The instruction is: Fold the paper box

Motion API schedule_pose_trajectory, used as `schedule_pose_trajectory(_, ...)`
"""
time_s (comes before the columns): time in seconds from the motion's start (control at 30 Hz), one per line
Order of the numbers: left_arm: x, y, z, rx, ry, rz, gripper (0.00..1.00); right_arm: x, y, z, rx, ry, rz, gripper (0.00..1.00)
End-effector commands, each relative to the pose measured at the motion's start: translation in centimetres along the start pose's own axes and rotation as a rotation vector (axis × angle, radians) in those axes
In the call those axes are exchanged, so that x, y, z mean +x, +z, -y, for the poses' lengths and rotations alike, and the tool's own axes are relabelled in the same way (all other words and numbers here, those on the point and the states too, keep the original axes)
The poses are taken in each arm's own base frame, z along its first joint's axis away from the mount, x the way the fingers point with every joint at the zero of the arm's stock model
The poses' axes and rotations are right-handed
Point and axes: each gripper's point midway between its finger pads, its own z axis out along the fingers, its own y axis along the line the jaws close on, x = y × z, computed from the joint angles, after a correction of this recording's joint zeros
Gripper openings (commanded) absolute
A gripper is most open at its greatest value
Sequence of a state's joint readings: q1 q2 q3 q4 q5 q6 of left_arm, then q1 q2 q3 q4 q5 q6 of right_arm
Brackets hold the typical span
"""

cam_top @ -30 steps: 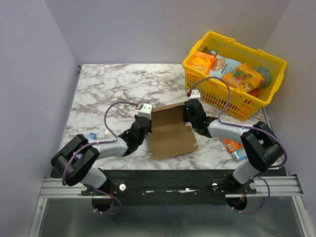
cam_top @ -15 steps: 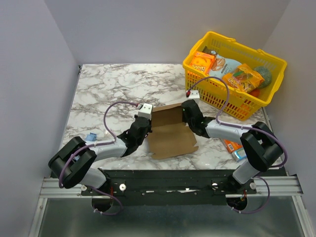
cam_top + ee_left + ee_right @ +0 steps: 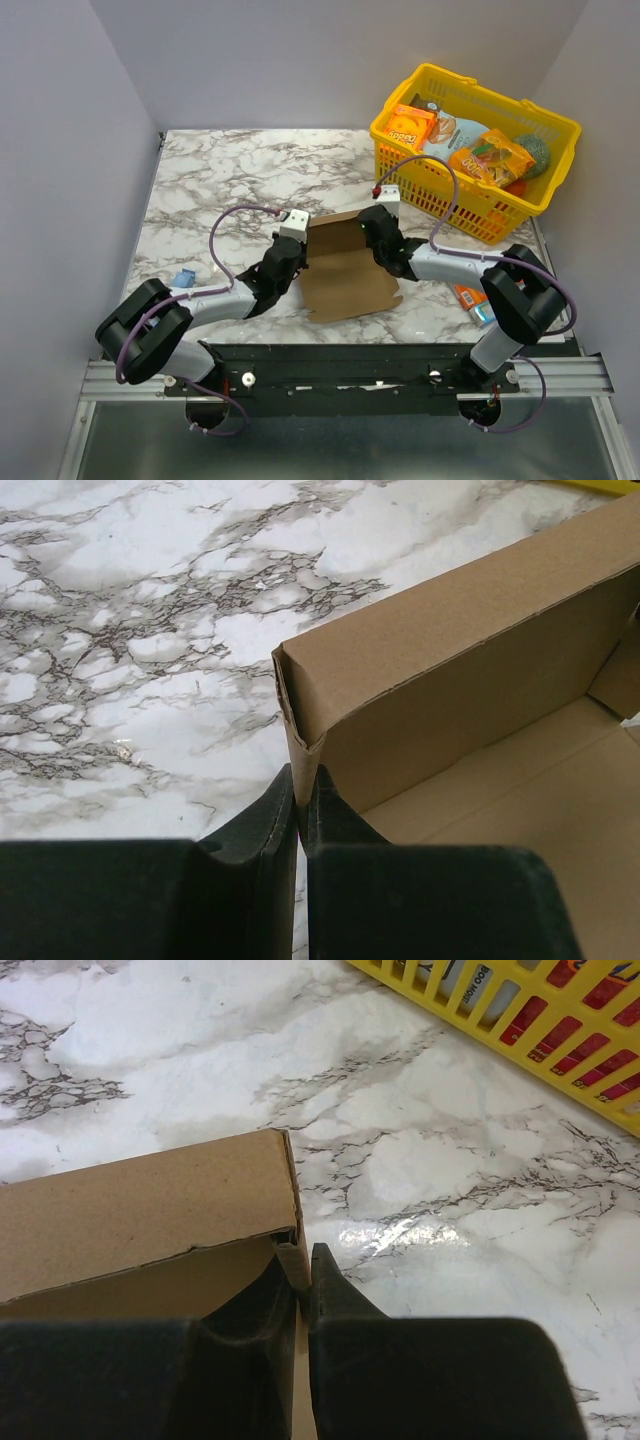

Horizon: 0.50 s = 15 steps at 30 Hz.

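From above, my two arms reach in low from the near edge of the marble table point(image 3: 230, 170), elbows splayed outward, forearms angling toward the centre. The paper box point(image 3: 345, 270) lies between them at the table's middle, brown and half formed, its far wall standing and its near panel flat. My left gripper point(image 3: 297, 258) meets the box at its 9 o'clock edge; my right gripper point(image 3: 373, 238) meets it near the 2 o'clock corner. A yellow basket point(image 3: 470, 208) full of snack packets point(image 3: 492, 155) sits at the table's 1 o'clock, just beyond my right arm. A small blue item point(image 3: 184, 276) lies at 8 o'clock, and an orange packet point(image 3: 468, 293) lies at 4 o'clock, beside my right forearm.

From the left wrist, my black fingers point(image 3: 270, 820) are clenched on the box's upright corner fold, which rises toward 12 o'clock; the box's inside opens toward 3 o'clock.

From the right wrist, my fingers point(image 3: 340, 1295) pinch a thin cardboard tab at the box's corner. The box wall runs toward 9 o'clock; the basket's slatted side crosses at 1 o'clock, well apart from the box.
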<state>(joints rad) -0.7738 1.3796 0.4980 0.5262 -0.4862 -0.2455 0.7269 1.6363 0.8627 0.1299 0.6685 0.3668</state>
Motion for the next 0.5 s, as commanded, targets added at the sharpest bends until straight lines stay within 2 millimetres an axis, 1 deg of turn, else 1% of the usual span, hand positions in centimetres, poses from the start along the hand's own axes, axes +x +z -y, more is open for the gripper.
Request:
schedule_pose_trajectory(0.0, -0.4, -0.6, -1.8, -0.067, 0.020, 0.017, 0.00, 1.0, 0.5, 4.2, 0.189, -0.045, -0.020, 0.01)
schedule_pose_trajectory(0.07, -0.3, -0.4, -1.5, -0.050, 0.024, 0.009, 0.00, 0.6, 0.4, 3.5, 0.150, -0.028, -0.018, 0.02)
schedule_pose_trajectory(0.1, -0.1, -0.4, -1.3, -0.044, 0.029, -0.002, 0.00, 0.7, 0.3, 3.0, 0.115, -0.023, -0.029, 0.03)
schedule_pose_trajectory(0.2, 0.5, 0.1, -1.1, -0.041, 0.049, -0.037, 0.00, 0.3, -0.1, 1.9, 0.048, 0.013, -0.030, 0.10)
schedule_pose_trajectory(0.23, 0.8, 0.3, -1.1, -0.044, 0.056, -0.052, 0.00, 0.3, -0.2, 1.7, 0.033, 0.019, -0.033, 0.15)
schedule_pose_trajectory(0.27, 0.7, 0.5, -1.0, -0.046, 0.059, -0.055, 0.00, 0.3, -0.4, 1.6, 0.022, 0.026, -0.034, 0.19)
schedule_pose_trajectory(0.3, 1.0, 0.6, -1.1, -0.051, 0.068, -0.073, 0.00, -0.1, -0.8, 1.2, -0.007, 0.042, -0.030, 0.23)
schedule_pose_trajectory(0.33, 1.3, 0.8, -1.2, -0.054, 0.069, -0.086, 0.00, -0.1, -1.1, 1.2, -0.020, 0.046, -0.031, 0.30)
schedule_pose_trajectory(0.37, 1.2, 1.0, -1.0, -0.041, 0.066, -0.091, 0.00, 0.1, -1.3, 1.2, -0.029, 0.045, -0.038, 0.34)
schedule_pose_trajectory(0.4, 1.5, 1.1, -1.0, -0.037, 0.066, -0.114, 0.00, -0.1, -1.9, 1.1, -0.055, 0.058, -0.038, 0.37)
schedule_pose_trajectory(0.43, 1.9, 1.4, -1.1, -0.035, 0.066, -0.133, 0.00, 0.0, -2.3, 1.1, -0.066, 0.057, -0.048, 0.44)
schedule_pose_trajectory(0.47, 1.6, 1.7, -0.9, -0.022, 0.059, -0.140, 0.00, 0.5, -2.6, 1.2, -0.079, 0.050, -0.061, 0.47)
